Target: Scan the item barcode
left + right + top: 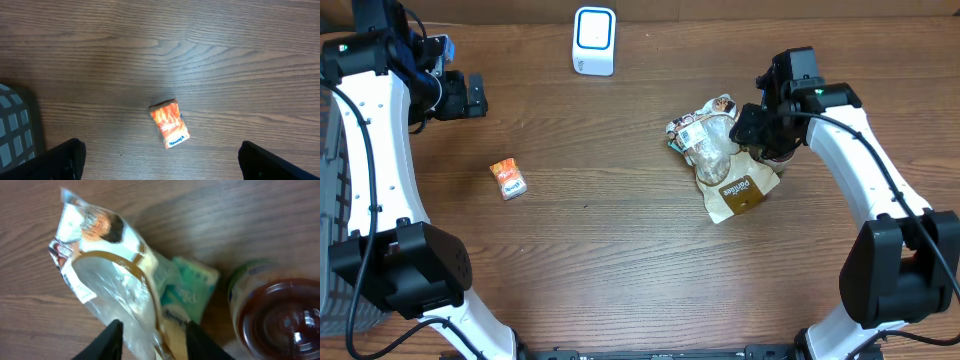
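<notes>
A clear plastic snack bag [705,135] lies on a pile right of centre, over a green packet [187,292]. My right gripper [745,125] is right at the pile. In the right wrist view its fingers stand apart, open [156,342], with the bag's clear plastic [115,280] lying between them. The white scanner [594,40] stands upright at the back centre. My left gripper [470,95] hangs wide open [160,162] high at the far left, above a small orange packet [170,123]. No barcode is readable.
A jar with a dark lid [280,315] sits beside the pile, under my right arm. The orange packet [508,179] lies alone at the left. A grey basket [15,125] stands on the table at the left.
</notes>
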Robot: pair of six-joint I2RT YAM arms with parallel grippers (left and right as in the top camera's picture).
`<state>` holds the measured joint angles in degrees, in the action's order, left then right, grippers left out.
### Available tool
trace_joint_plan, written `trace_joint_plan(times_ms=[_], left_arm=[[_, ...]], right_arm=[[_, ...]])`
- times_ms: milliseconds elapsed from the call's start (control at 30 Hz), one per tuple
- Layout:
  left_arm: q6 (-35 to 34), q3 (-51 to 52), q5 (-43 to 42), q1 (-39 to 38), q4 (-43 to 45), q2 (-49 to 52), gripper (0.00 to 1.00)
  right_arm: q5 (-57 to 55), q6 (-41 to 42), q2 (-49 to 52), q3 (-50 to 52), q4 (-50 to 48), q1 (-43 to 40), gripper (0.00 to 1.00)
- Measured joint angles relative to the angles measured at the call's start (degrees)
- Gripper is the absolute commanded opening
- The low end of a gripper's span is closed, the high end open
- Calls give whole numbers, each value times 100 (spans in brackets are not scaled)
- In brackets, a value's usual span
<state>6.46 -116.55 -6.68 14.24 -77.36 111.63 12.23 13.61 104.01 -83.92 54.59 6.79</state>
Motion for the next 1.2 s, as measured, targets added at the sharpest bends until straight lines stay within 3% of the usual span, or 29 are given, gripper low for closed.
trace_joint_plan(times_ms=[133,333,700,1200], left_arm=[[0,0,0,0,2,0,100],[0,0,0,0,0,0,100],[0,0,0,0,0,0,100],[0,0,0,0,7,0,100]], right_arm=[[39,-26,11,-721,533,31,57],[46,-120,9,-1707,651,367,58],[87,-33,210,-1735,162,1576,56],[90,404,929,-1733,179,1650,54]])
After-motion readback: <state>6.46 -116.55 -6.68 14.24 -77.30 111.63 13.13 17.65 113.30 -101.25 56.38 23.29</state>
